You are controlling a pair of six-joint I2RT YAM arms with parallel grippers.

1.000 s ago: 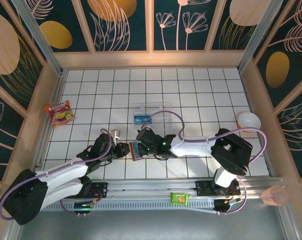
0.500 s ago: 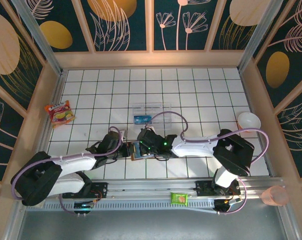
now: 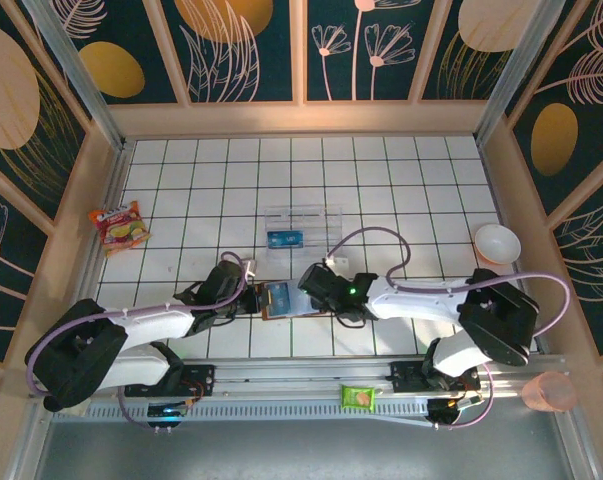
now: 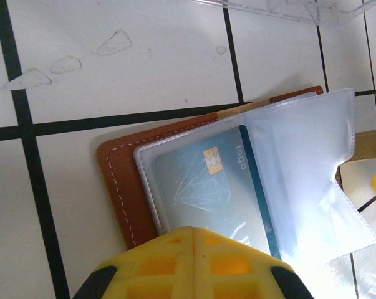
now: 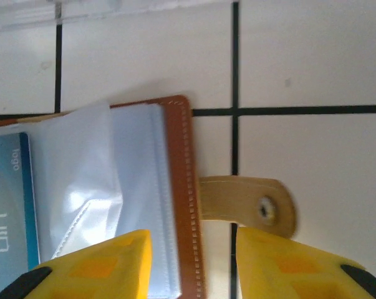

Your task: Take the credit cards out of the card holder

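Card holder (image 4: 116, 180), open and flat on the surface (image 3: 411, 200). Left end effector (image 4: 191, 240), fingertips pressed together, bears on its left edge. Right end effector (image 5: 191, 243), spread, straddles its tabbed right edge. A blue credit card (image 4: 200, 187) sits in a clear sleeve. Risk: the limp sleeve may lift, or the holder slide, dragging the card. Beyond the holder are a clear box (image 3: 301, 218) and white gridded tiles, enclosed by leaf-patterned walls (image 3: 251, 50).

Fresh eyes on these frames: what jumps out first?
The brown card holder lies open at the near middle of the tiled table, a blue credit card showing through its clear sleeve. The left pincer is shut over the card's edge, while the right pincer stands open astride the holder's stitched edge and tab.
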